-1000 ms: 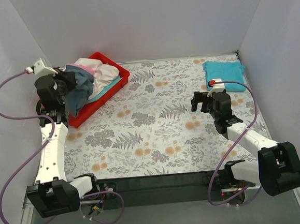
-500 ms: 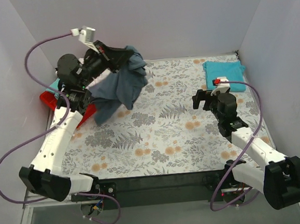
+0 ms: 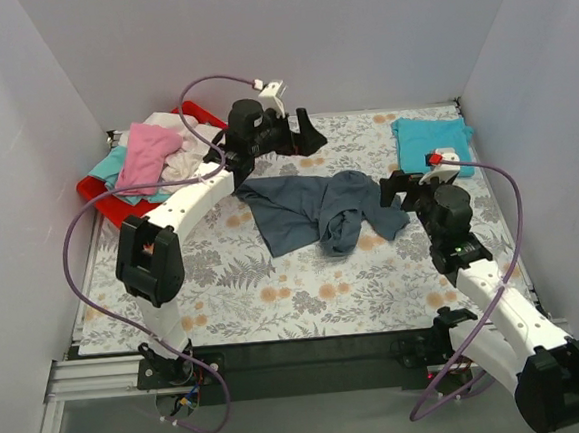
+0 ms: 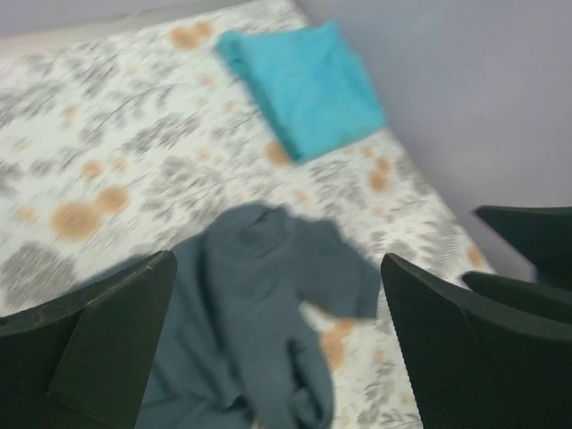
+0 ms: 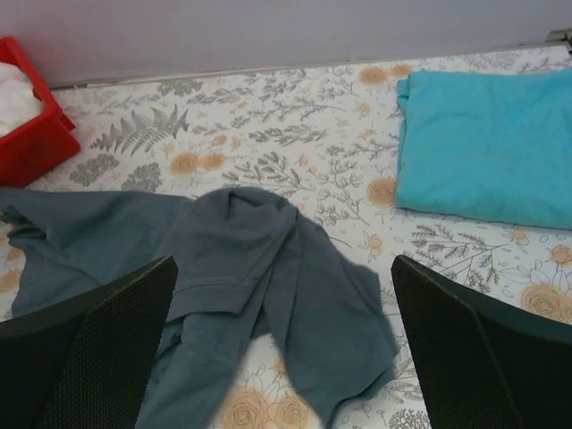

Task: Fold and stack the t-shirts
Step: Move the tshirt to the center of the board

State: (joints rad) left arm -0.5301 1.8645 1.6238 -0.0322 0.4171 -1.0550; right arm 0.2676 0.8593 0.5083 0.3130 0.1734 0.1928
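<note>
A large slate grey-blue t-shirt [image 3: 314, 210] lies crumpled and bunched on the middle of the floral table cover, held by nothing. My left gripper [image 3: 308, 138] hovers open above its far edge, and the shirt [image 4: 259, 313] shows below the spread fingers. At the shirt's right end my right gripper [image 3: 400, 190] stands open, facing the cloth [image 5: 250, 268]. A folded turquoise t-shirt [image 3: 434, 145] rests flat at the back right. Pink [image 3: 149, 152], cream-white [image 3: 180, 167] and teal [image 3: 105, 168] t-shirts are heaped in the red tray.
The red plastic tray [image 3: 116, 208] sits at the back left against the wall. White walls close in the table at the back and on both sides. The left arm stretches across from the left side over the back of the table.
My left arm swung from the tray out over the table carrying the grey-blue t-shirt and opened. The shirt now lies loose on the cover. The right arm shifted slightly.
</note>
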